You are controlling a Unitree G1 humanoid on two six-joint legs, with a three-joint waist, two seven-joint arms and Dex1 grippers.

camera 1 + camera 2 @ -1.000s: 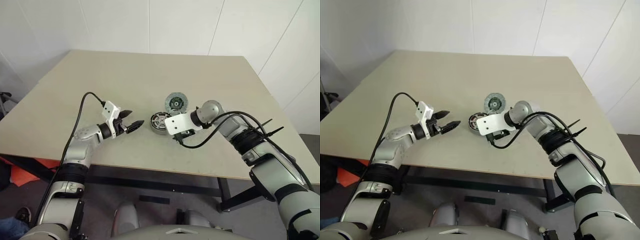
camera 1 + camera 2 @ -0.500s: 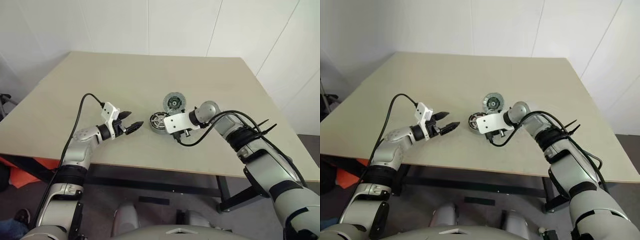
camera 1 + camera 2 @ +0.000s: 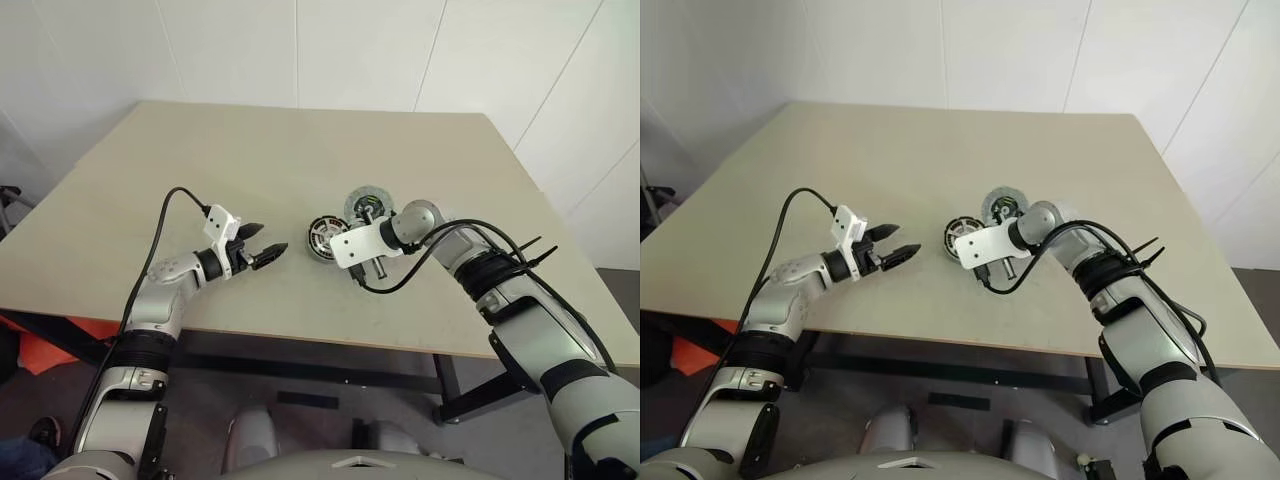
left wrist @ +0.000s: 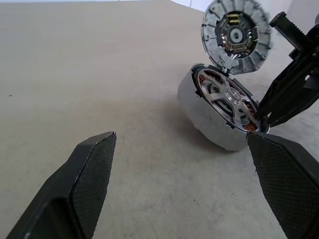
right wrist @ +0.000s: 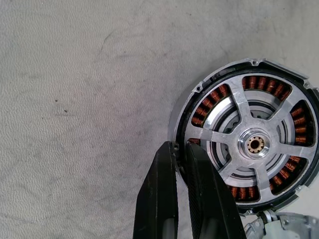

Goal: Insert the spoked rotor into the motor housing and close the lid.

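Nearest us, the left gripper hangs just above the table with its fingers spread wide, holding nothing, a short way from the parts. Past it, the right gripper has its two fingers pinched on the silver rim of the motor housing, which rests on the table on that side. The spoked rotor sits inside the housing, copper windings showing between the spokes, so the insertion looks done. Beyond, the lid leans tilted against the housing's far edge, not seated. Closing it appears to be what's left.
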